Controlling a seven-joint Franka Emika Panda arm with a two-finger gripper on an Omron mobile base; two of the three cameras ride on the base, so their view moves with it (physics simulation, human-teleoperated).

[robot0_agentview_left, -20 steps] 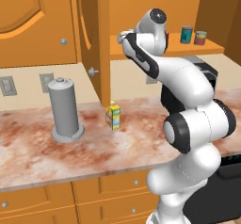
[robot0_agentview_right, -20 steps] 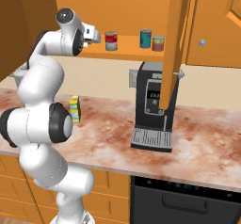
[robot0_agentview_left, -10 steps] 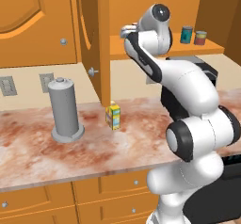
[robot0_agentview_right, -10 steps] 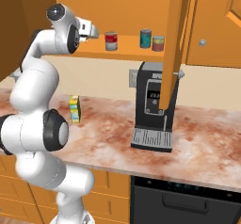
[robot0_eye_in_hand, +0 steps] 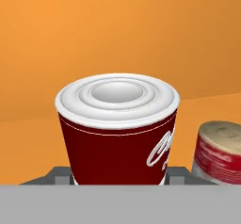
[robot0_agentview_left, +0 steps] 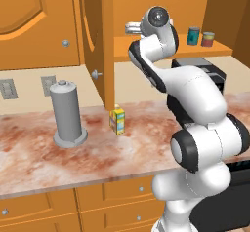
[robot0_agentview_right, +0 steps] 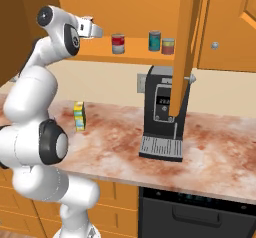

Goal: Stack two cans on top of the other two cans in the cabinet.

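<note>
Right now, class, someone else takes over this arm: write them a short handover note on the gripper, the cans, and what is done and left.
Gripper: shut on the dark red can, toward the left of the cabinet shelf.
Red-banded can stands on the shelf beside it. Teal can and another red-banded can stand side by side further right, with nothing on top.
Done: first can gripped.
Left: set it on one of the right-hand pair, then stack the red-banded can on the other.

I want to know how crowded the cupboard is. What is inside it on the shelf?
Along the shelf stand a red-banded can, a teal can and another red-banded can. The hand holds a dark red can at the left end. The door covers the shelf's right part.
</note>
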